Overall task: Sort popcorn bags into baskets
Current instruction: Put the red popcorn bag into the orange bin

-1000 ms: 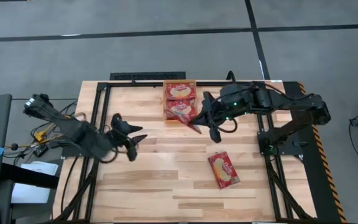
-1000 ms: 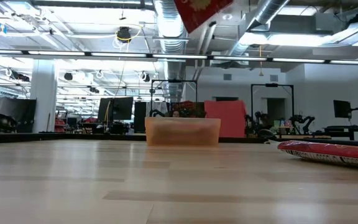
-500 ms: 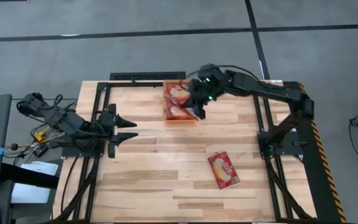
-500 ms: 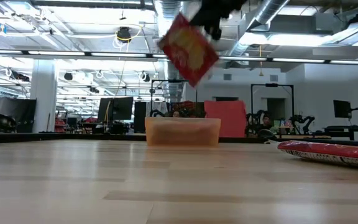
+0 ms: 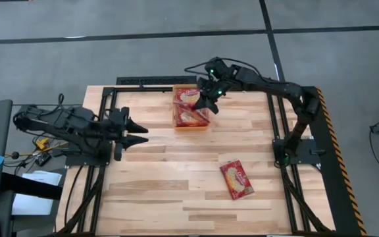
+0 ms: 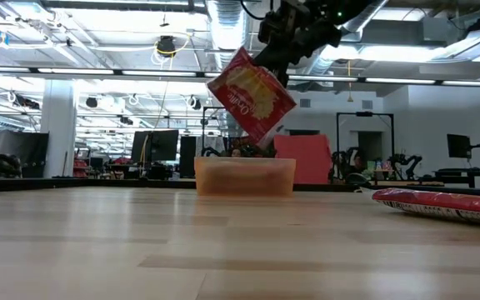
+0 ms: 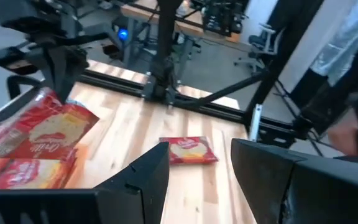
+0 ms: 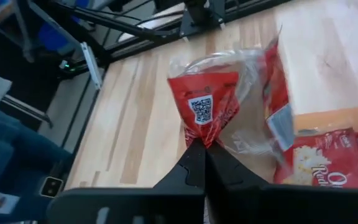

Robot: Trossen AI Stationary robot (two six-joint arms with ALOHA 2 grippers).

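My right gripper (image 5: 209, 94) is over the orange basket (image 5: 177, 125) at the table's far edge, shut on a red popcorn bag (image 6: 252, 100). That bag hangs tilted above the basket (image 6: 244, 177); the right wrist view shows its back with a code square (image 8: 202, 109). Other red bags (image 5: 188, 117) lie flat in the basket. One more bag (image 5: 236, 179) lies flat on the table near the right side. My left gripper (image 5: 139, 131) is open and holds nothing, near the table's left edge. My right gripper pinches the bag between its two fingers at a gathered red upper end (image 8: 197, 140). The fingers come from above, slanting away from the far edge. The bag hangs tilted below them, lifted clear of the table, with its low corner (image 6: 262, 148) just over the basket's rim.
Bare wood lies between the basket and the loose bag (image 6: 440, 202). A black frame rail (image 5: 153, 81) runs along the far edge, and arm mounts stand at both sides. The left wrist view shows the loose bag (image 7: 188, 150) ahead of the open fingers.
My right gripper has carried the bag toward the far edge, from the table's middle to over the basket, and has lowered it; the bag now hangs just above the rim. My left arm has risen a little.
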